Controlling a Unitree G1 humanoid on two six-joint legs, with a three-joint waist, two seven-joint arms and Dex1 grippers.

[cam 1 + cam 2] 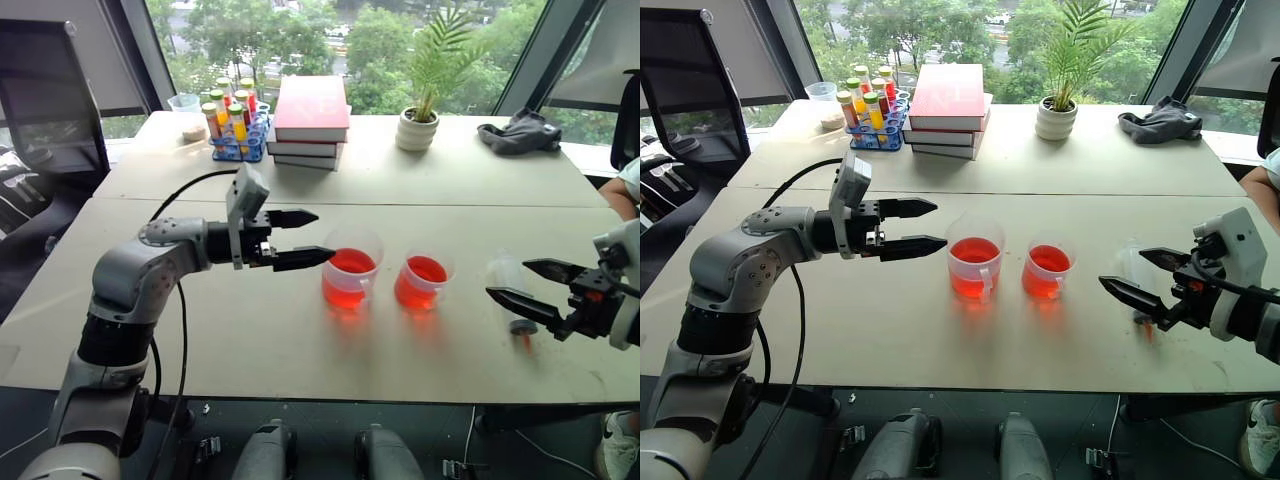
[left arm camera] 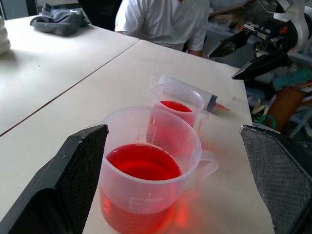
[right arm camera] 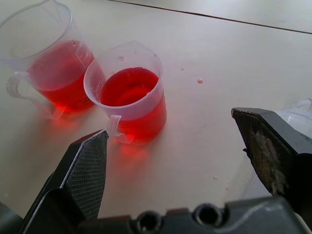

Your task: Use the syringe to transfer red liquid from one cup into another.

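Note:
The taller clear cup (image 1: 350, 270) and the shorter clear cup (image 1: 422, 282) stand side by side mid-table, both holding red liquid (image 2: 144, 163). To the right of the shorter cup, the syringe (image 1: 510, 298) lies flat on the table, its dark seal and orange-red tip toward the near edge. My left gripper (image 1: 323, 235) is open and level, fingertips just left of the taller cup's rim, not touching. My right gripper (image 1: 507, 278) hovers open over the syringe with nothing between its fingers (image 3: 87, 170).
At the back stand a rack of capped tubes (image 1: 238, 125), a stack of books (image 1: 312, 120), a potted plant (image 1: 420, 125) and a grey cloth (image 1: 520, 132). A person (image 2: 165, 22) sits at the table's right side. A black cable (image 1: 185, 190) runs behind my left arm.

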